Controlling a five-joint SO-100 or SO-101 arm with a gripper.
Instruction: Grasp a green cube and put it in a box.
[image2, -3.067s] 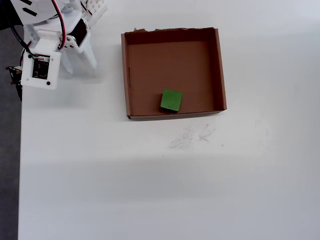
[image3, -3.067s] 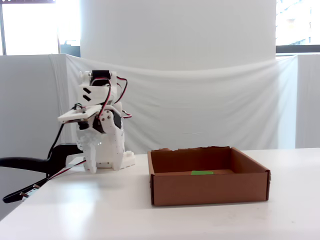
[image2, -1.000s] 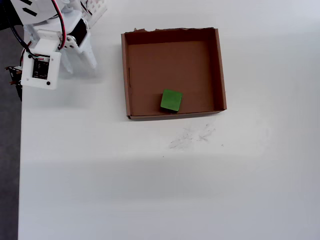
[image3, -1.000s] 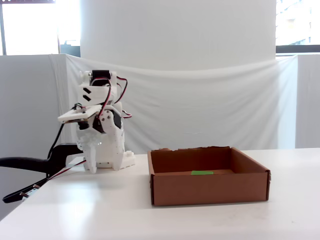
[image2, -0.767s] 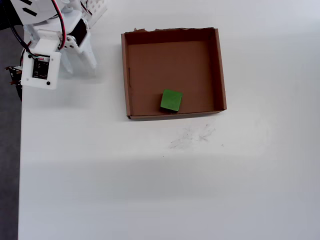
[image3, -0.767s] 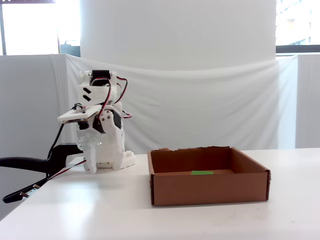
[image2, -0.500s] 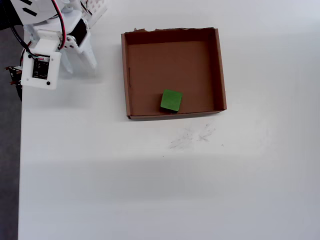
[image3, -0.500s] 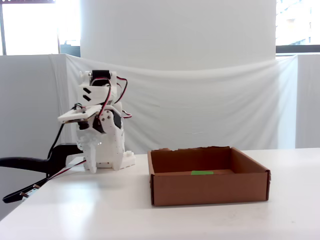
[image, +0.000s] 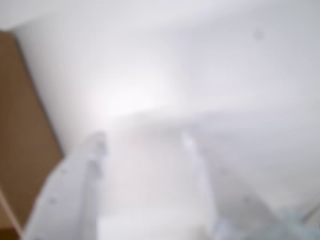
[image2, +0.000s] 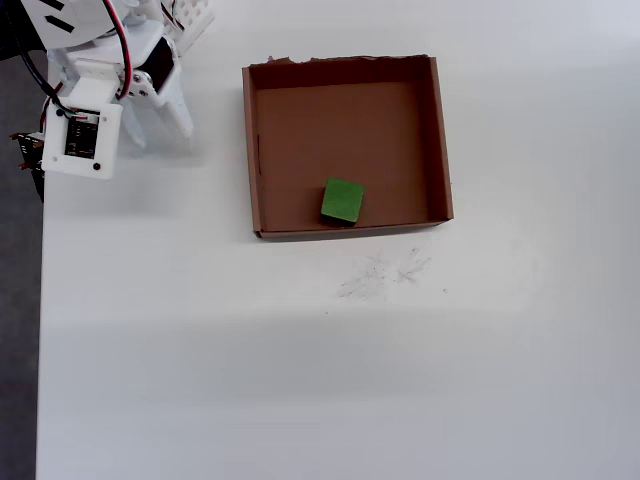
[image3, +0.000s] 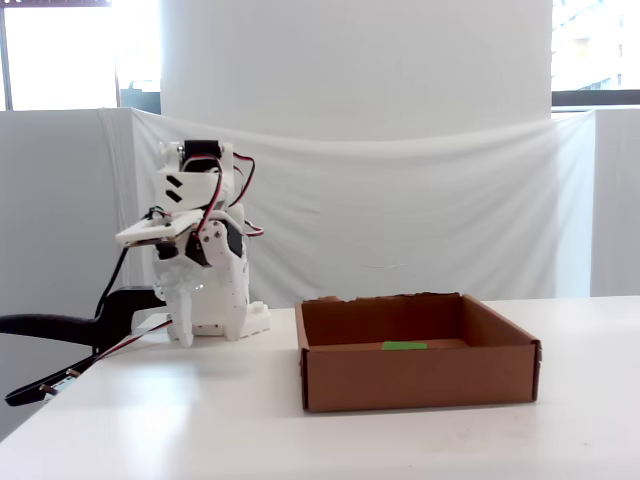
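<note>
Nothing has changed vs the earlier frames: arm, cube and box all sit where they did a few sec ago, so you can read this as done, not mid-step. The green cube (image2: 343, 201) lies flat inside the box (image2: 436, 140), at approx 6 o'clock on the box floor in the overhead view, close to the near wall but w/ a sliver of cardboard showing between; in the fixed view only its top (image3: 404, 346) peeks over the front wall of the box (image3: 420, 380). The arm is folded back at approx 10 o'clock of the overhead frame, well apart from the box, w/ the gripper (image2: 165, 128) pointing down at bare table (image2: 300, 380). In the wrist view the gripper (image: 142, 142) is badly blurred, but you can make out two fingers (image: 80, 185) w/ a clear gap of white table between them and nothing held, so jaws apart, empty. My read: the placement is complete and the arm is parked; no further move looks needed unless you want a reset.
</note>
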